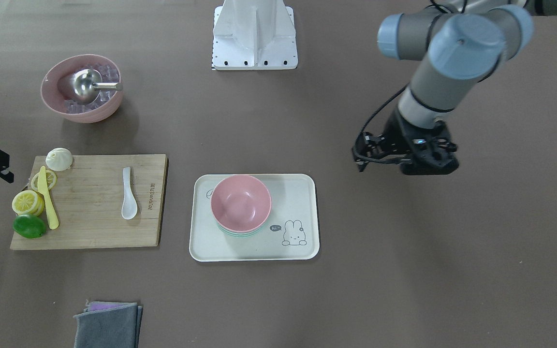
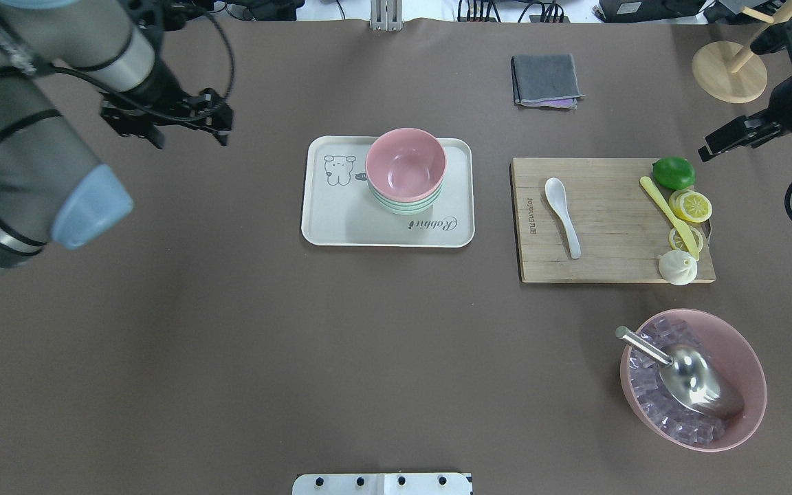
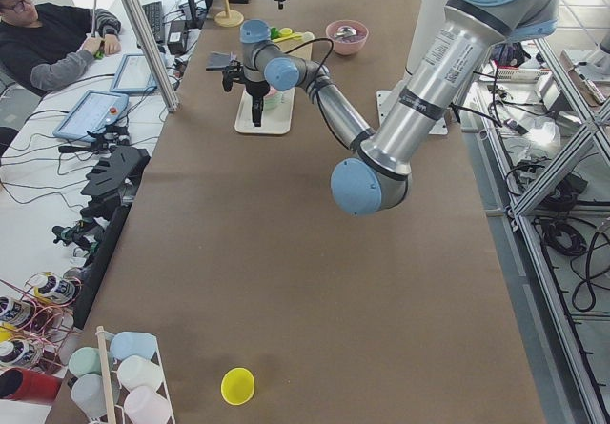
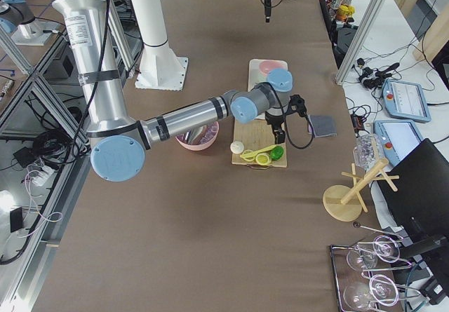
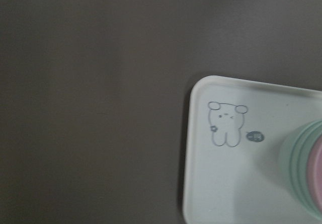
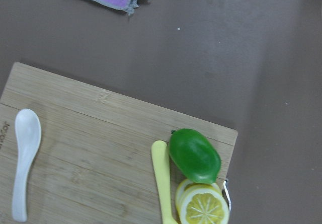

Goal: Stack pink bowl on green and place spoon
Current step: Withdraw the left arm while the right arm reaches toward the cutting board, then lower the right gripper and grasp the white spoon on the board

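Note:
The pink bowl [image 2: 406, 165] sits nested on the green bowl [image 2: 406, 206] on the cream tray [image 2: 334, 220]; both also show in the front view, pink bowl [image 1: 241, 200] over green rim [image 1: 240, 234]. The white spoon [image 2: 564, 213] lies on the wooden board [image 2: 609, 261], bowl end away from me; it also shows in the right wrist view [image 6: 24, 153]. My left gripper [image 2: 190, 139] hovers open and empty beside the tray's left. My right gripper [image 2: 709, 150] hovers open and empty past the board's far right corner, above the lime.
On the board lie a lime [image 2: 674, 172], lemon slices [image 2: 690, 206], a yellow knife [image 2: 667, 213] and a white bun [image 2: 678, 267]. A larger pink bowl of ice cubes with a metal scoop [image 2: 691, 378] stands near right. A grey cloth [image 2: 546, 80] and a wooden stand [image 2: 729, 69] are at the far side.

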